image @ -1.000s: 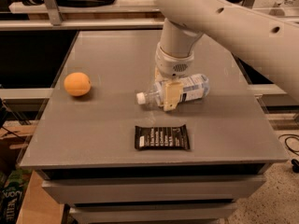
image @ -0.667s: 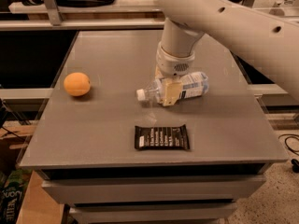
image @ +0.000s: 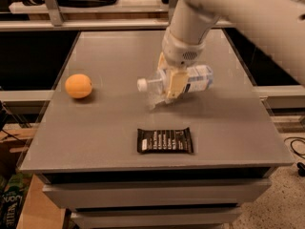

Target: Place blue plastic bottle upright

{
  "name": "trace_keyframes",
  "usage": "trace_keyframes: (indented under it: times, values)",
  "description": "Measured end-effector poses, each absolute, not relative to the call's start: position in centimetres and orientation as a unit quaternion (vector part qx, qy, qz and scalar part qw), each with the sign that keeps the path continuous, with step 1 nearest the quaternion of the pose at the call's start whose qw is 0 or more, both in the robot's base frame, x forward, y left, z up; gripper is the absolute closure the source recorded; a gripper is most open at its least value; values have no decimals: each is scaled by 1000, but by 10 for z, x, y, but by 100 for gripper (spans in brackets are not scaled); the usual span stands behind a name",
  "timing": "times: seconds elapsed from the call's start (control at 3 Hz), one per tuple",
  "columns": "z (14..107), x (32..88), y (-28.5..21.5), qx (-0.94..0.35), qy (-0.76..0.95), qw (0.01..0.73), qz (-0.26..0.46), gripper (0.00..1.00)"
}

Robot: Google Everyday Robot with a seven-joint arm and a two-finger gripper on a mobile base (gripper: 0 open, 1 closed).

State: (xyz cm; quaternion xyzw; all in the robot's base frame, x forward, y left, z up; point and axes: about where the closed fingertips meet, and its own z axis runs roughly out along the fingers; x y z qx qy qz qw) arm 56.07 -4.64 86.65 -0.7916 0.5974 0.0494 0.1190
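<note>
The blue plastic bottle [image: 193,80] is clear with a white cap at its left end and a pale blue-and-white label. It lies sideways, lifted a little above the grey table [image: 114,123]. My gripper [image: 170,86] reaches down from the arm at the upper right and is shut on the bottle's middle. One cream finger [image: 174,84] crosses the front of the bottle. The other finger is hidden behind it.
An orange [image: 78,86] sits at the table's left. A dark snack bar [image: 165,140] lies near the front edge, below the bottle. Drawers run under the tabletop. Shelving and dark gaps lie behind and to both sides.
The bottle, which was lying on the table in the gripper's hold, has risen slightly off the surface with the gripper. The orange and snack bar have not moved.
</note>
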Motion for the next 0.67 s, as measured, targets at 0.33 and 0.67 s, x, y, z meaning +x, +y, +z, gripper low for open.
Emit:
trace_keyframes:
  times: [0.33, 0.67]
  values:
    - [926, 564, -43, -787, 586, 178, 69, 100]
    - [965, 567, -41, -778, 573, 234, 107, 100]
